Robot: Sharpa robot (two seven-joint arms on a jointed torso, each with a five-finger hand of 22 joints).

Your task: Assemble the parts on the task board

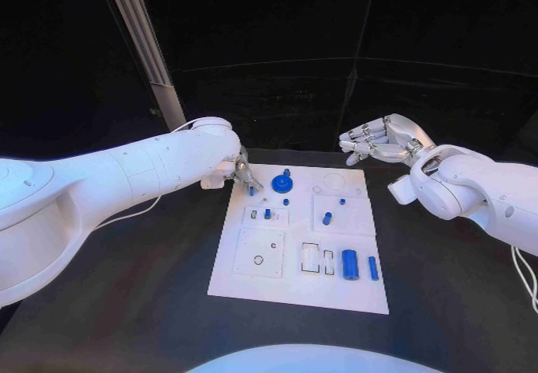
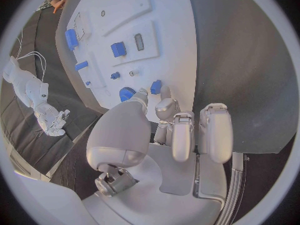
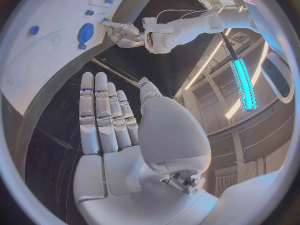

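White task board point(image 1: 253, 268) lies flat mid-table, blue parts point(image 1: 350, 265) scattered on it.

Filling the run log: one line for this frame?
left hand: at white task board far-left corner, by small blue part | right hand: open, off board | blue cylinder: lying on board

I find no readable text, label, brand, number or sign from my station. The task board point(image 1: 301, 299) carries only outlined recesses and blue parts point(image 1: 350, 265), with no lettering I can make out. The white arm casings are likewise unmarked.
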